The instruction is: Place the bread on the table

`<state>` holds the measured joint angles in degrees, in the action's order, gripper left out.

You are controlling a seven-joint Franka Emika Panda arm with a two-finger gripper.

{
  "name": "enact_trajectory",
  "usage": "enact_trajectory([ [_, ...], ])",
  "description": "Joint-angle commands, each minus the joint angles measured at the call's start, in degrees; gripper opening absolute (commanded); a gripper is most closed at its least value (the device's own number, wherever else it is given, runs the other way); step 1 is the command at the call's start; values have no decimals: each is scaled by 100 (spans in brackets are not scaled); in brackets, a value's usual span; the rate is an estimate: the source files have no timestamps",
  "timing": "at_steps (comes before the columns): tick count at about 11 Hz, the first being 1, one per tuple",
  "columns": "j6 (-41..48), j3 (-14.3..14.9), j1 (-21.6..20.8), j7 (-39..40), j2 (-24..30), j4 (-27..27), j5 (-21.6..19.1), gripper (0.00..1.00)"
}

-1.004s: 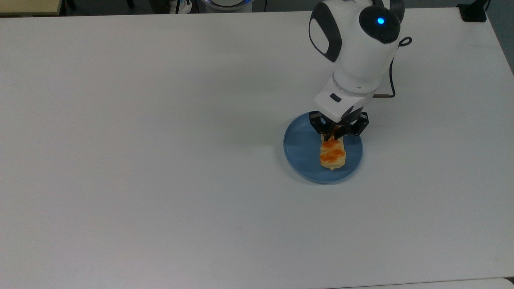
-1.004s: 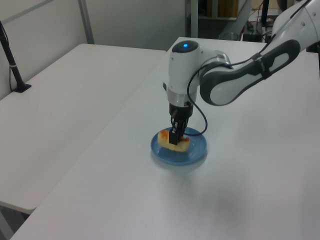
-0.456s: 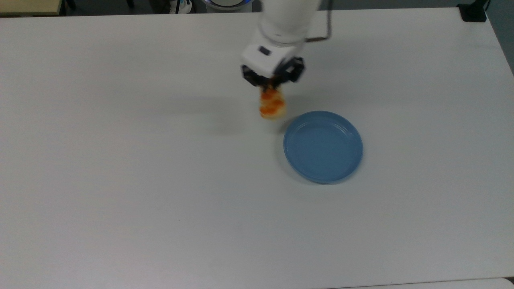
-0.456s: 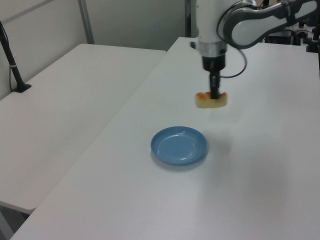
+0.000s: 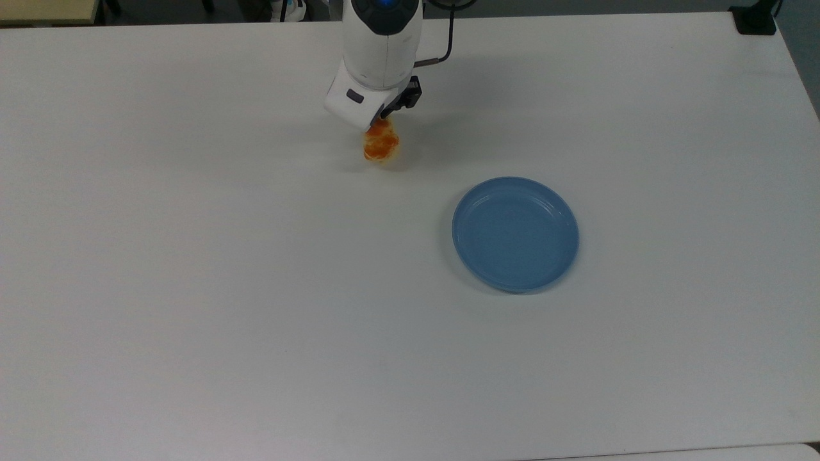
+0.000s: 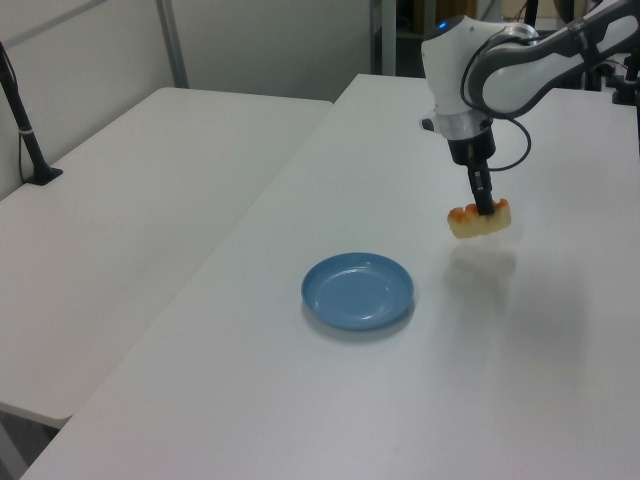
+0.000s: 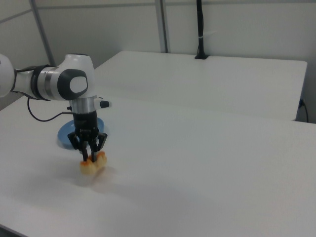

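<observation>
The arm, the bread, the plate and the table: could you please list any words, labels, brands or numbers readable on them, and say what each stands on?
None: no readable text on the arm, the bread, the blue plate or the table.
The arm carries a blue light, which is no sign.

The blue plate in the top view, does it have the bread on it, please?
No. The blue plate is bare, and the bread hangs in the tool over the table.
</observation>
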<state>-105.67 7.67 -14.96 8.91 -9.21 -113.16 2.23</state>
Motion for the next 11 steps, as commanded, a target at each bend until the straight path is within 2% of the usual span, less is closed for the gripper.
enact_trajectory([
  [1,-103,68,-86,67,42,-127,40,100],
  [3,2,68,-103,58,121,-40,225,100],
  [5,509,33,-95,-255,541,502,208,100],
  [6,764,-11,-16,-623,752,871,181,100],
  [8,1449,-247,282,-864,833,1653,164,100],
  [9,1644,-275,423,-864,842,1892,129,100],
  [11,1663,-266,643,-864,851,2017,76,100],
])
